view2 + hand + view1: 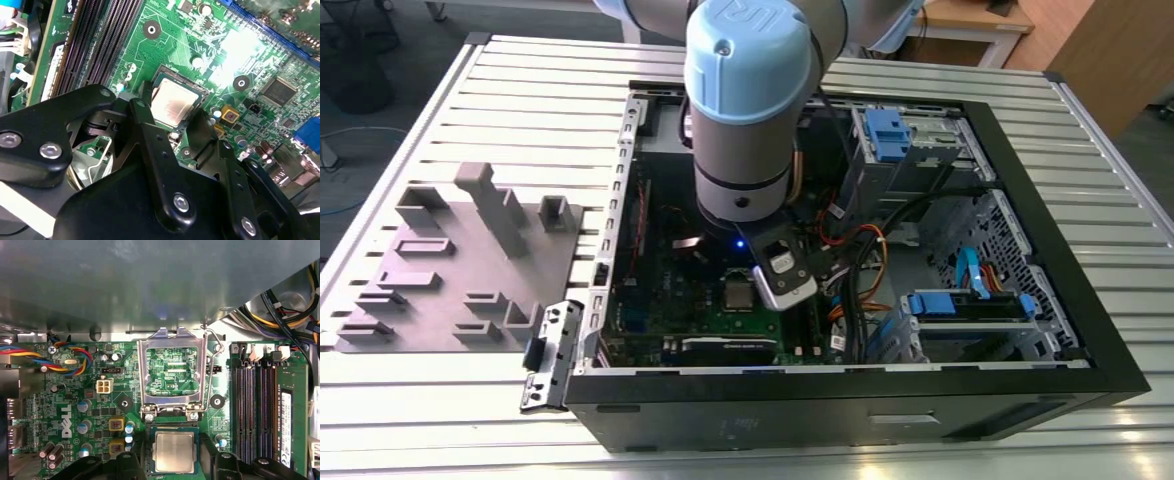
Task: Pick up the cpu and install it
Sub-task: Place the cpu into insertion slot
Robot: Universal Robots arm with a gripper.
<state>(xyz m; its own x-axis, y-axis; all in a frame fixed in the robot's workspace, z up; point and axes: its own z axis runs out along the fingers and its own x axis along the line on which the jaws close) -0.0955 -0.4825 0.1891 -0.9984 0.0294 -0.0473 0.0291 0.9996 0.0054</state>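
The cpu [174,452] is seen lying flat in its socket on the board [75,405], inside the case [854,400]. The frame [172,372] is hinged up and the lever [214,370] is unlatched. The pincer [173,459] is held spread, one finger on each side of the socket, with nothing gripped.

Risks judged:
- If the chip is seated skew, pins could be bent by any downward load.
- A sideways drift could drive a finger into the capacitors just beside the socket.
- With the frame open, the chip could be dislodged by a knock.
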